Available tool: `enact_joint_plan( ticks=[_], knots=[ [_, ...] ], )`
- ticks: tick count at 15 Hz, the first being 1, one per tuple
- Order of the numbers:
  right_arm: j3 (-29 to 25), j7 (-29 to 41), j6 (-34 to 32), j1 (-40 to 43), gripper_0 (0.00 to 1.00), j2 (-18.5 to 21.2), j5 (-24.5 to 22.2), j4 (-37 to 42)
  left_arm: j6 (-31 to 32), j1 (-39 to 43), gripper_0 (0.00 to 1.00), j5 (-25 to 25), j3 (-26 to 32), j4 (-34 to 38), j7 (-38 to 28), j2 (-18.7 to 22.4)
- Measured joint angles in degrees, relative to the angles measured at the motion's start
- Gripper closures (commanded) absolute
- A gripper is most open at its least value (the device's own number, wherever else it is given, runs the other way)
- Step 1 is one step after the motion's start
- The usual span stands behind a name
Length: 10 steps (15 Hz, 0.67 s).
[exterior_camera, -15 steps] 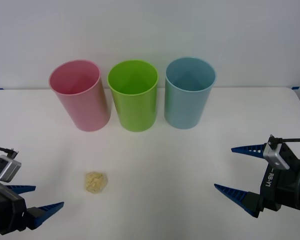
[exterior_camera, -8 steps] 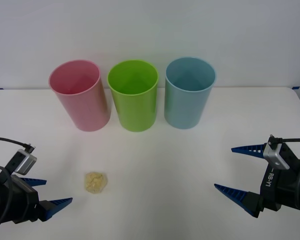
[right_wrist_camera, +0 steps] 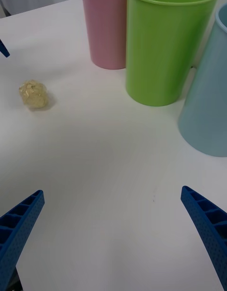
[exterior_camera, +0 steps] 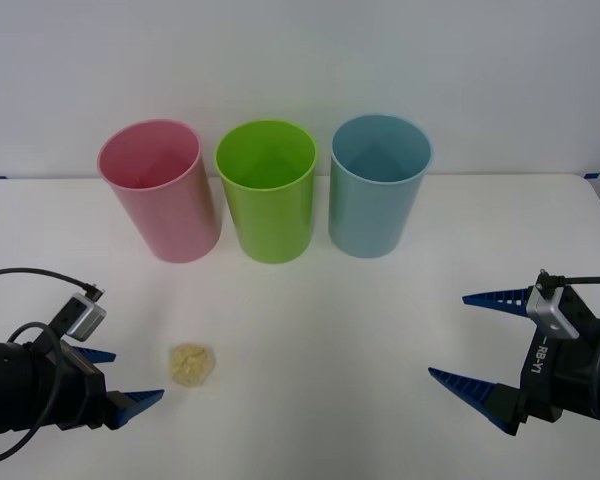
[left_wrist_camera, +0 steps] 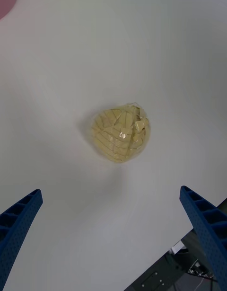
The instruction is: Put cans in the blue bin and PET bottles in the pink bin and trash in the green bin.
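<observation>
The trash (exterior_camera: 192,364) lies on the bench (exterior_camera: 330,320) in front of the pink bin (exterior_camera: 160,190). Left claw (exterior_camera: 120,382), spread wide, is beside it; centre both fingers around the ball before closing.

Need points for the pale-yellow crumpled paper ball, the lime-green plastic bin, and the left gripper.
pale-yellow crumpled paper ball (left_wrist_camera: 120,135): left wrist view, middle of the ball.
lime-green plastic bin (exterior_camera: 272,215): front view, outer side wall.
left gripper (exterior_camera: 118,378): front view, midway between its open blue fingers.
</observation>
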State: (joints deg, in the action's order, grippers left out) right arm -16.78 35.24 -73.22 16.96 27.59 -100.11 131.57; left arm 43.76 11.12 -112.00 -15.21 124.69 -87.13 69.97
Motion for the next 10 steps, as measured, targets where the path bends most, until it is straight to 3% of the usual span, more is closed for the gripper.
enact_joint_plan(
  ticks=[5,10],
  knots=[
    [0.0,0.0,0.0,0.0,0.0,0.0,0.0,0.0,0.0,-7.94,0.0,-4.4,-7.87,-0.97,-4.18,-0.35],
    [0.0,0.0,0.0,0.0,0.0,0.0,0.0,0.0,0.1,-10.14,0.0,-6.18,-10.67,-2.74,-4.63,-1.46]
  ],
)
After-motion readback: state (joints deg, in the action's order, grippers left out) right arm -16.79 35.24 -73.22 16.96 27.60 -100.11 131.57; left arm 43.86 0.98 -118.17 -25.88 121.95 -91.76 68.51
